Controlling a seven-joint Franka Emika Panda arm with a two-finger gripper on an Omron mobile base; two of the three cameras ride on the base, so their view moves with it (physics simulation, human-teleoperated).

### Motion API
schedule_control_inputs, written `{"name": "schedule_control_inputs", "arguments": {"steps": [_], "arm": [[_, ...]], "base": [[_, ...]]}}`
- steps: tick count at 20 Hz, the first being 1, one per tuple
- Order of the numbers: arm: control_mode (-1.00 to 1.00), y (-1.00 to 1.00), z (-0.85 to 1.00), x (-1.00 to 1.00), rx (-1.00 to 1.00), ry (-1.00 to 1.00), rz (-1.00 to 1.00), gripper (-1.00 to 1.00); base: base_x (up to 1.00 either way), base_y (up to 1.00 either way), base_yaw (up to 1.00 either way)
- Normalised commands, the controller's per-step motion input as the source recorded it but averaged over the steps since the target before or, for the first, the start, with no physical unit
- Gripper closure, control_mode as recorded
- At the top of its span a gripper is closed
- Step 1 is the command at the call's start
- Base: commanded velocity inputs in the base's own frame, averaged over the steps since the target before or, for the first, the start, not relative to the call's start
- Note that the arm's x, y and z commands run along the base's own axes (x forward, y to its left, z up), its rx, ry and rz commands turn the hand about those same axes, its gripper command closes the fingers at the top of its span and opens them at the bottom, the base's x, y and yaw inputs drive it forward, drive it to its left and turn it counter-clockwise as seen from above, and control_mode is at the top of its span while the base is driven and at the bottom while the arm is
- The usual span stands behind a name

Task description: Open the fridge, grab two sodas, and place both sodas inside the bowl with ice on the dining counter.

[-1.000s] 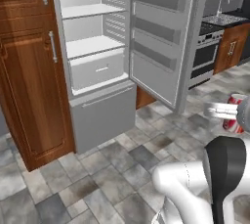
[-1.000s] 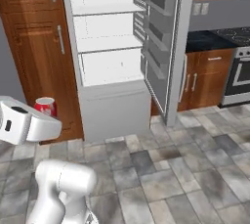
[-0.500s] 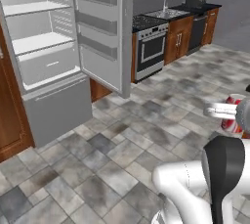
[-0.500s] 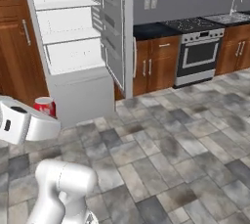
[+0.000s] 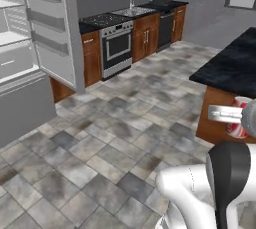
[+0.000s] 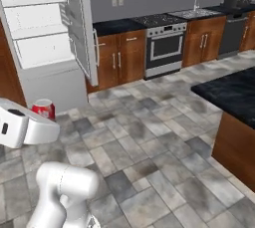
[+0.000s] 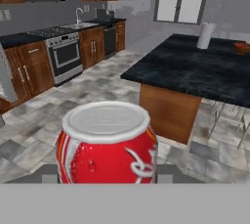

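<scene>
My gripper (image 7: 107,173) is shut on a red soda can (image 7: 107,145) with a silver top, which stands upright between the dark fingertips (image 7: 49,173) in the hand view. From the left base view the can (image 5: 235,129) hangs in the gripper (image 5: 233,118) just before the dining counter (image 5: 230,63), a black marble top on a brown base. In the right base view the can (image 6: 44,108) rides above the white hand. The fridge (image 5: 20,48) stands open at the left, its door (image 6: 77,23) swung out. A small brown shape, perhaps the bowl (image 7: 242,47), sits at the counter's (image 7: 195,69) far edge.
A stove (image 5: 116,45) and a sink counter (image 5: 145,13) line the back wall between brown cabinets. A white paper towel roll (image 7: 206,35) stands on the dining counter. Metal stool legs (image 7: 229,120) show beyond the counter's end. Grey tiled floor (image 6: 149,142) lies open between fridge and counter.
The whole scene has slid left as the base turns right: the fridge now sits at the left edge and the dining counter has come into view. The can stays in the gripper.
</scene>
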Motion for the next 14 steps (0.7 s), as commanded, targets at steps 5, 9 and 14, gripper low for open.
{"name": "schedule_control_inputs", "arguments": {"steps": [5,9,14], "arm": [[1.0,0.0,0.0,0.0,0.0,0.0,0.0,1.0],[1.0,0.0,0.0,0.0,0.0,0.0,0.0,1.0],[1.0,0.0,0.0,0.0,0.0,0.0,0.0,1.0]], "base": [[-0.02,-1.0,-0.1],[0.0,-1.0,-0.06],[0.0,-1.0,-0.05]]}}
